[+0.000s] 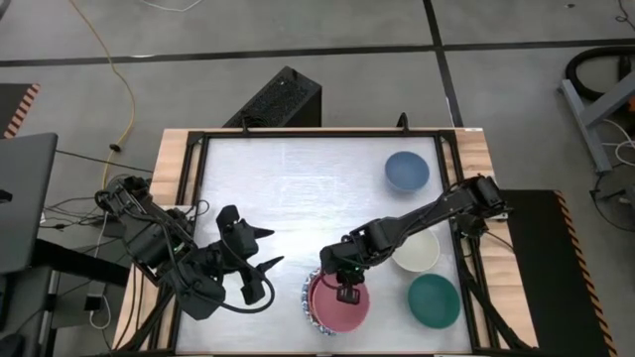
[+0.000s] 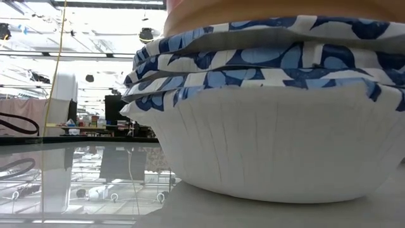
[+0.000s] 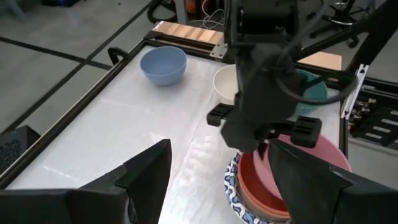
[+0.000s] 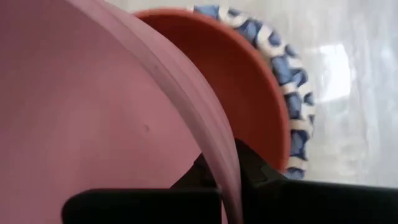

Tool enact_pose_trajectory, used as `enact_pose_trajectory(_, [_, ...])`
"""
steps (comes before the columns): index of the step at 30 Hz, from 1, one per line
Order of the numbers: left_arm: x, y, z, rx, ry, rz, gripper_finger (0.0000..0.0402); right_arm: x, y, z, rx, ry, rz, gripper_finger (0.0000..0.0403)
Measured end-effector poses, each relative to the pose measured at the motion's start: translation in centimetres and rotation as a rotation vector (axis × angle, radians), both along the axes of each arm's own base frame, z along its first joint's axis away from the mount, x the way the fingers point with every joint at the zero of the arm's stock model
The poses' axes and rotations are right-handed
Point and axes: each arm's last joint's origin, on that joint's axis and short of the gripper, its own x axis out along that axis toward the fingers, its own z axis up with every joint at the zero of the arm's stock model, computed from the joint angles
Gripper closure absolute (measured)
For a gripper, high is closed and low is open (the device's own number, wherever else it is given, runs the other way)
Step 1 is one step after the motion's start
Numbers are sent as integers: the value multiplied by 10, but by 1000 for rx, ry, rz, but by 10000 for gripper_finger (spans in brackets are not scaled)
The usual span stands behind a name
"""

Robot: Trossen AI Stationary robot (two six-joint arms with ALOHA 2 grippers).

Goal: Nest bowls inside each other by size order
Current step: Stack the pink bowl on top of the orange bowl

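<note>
A stack of bowls point(image 1: 319, 309) stands near the table's front edge: white bowls with blue patterned rims point(image 2: 266, 145), with a red bowl point(image 3: 258, 186) inside them. My right gripper point(image 1: 346, 290) is above the stack, shut on a pink bowl point(image 3: 314, 158) that sits tilted over the red one. Farther right and back, a blue bowl point(image 1: 407, 171), a cream bowl point(image 1: 417, 251) and a teal bowl point(image 1: 434, 300) each rest on their bases. My left gripper point(image 1: 270, 248) hangs open to the left of the stack, holding nothing. My right gripper pinches the pink bowl's rim point(image 4: 221, 155), one finger point(image 4: 261, 177) outside the wall and the other inside. The fingers come from above, slanting down from the table's right. The bowl is tilted, its lower part inside the red bowl; whether it rests there I cannot tell.
A black frame point(image 1: 198, 169) runs around the white table top. Bare table lies in the middle and far left point(image 1: 288, 188). A black box point(image 1: 278, 99) and cables lie on the floor beyond the far edge.
</note>
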Motion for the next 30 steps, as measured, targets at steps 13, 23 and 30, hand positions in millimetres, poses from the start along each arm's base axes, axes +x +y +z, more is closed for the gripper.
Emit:
enact_pose_trajectory(13, [0, 0, 0, 0, 2, 0, 146, 1, -8, -1, 44, 24, 56, 338])
enact_pose_trajectory(23, [0, 0, 0, -1, 2, 1, 146, 3, -15, -1, 35, 14, 65, 270])
enact_pose_trajectory(30, [0, 0, -1, -1, 3, 1, 146, 0, -26, 14, 64, -21, 49, 209])
